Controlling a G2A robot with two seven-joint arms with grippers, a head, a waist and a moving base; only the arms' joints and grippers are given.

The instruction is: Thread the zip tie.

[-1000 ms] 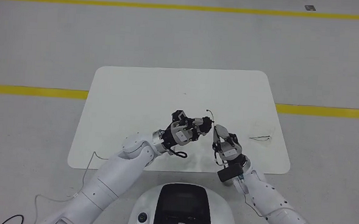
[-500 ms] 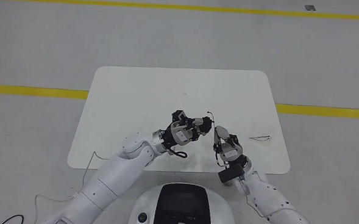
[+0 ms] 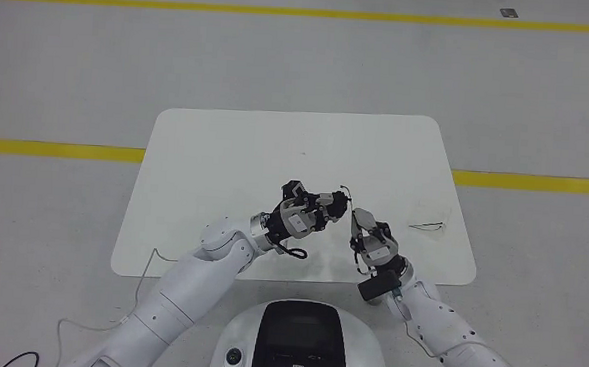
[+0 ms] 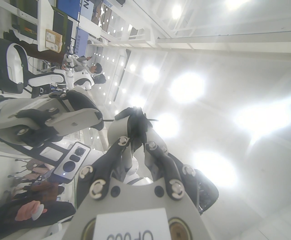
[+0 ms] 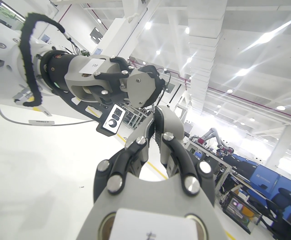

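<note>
- The left gripper is held above the middle of the white table, toward the robot's side, with its tips facing the other arm.
- Its fingers are clenched together. In the left wrist view a thin black strand sticks out sideways from between the dark pads.
- The right gripper sits just beside it, slightly nearer the robot, with the two sets of tips almost meeting.
- Its fingers are also pressed tight and grip the lower end of the zip tie, which rises straight out of the pinch.
- From there the zip tie bends in a small arc over to the tip of the left gripper, so it bridges the short gap between the two and is clear of the table.
- From above, the arc shows as a fine dark hook just past both sets of fingertips, on the side away from the robot.
- A thin dark strip lies flat on the table, to the right of the right gripper and apart from it.
</note>
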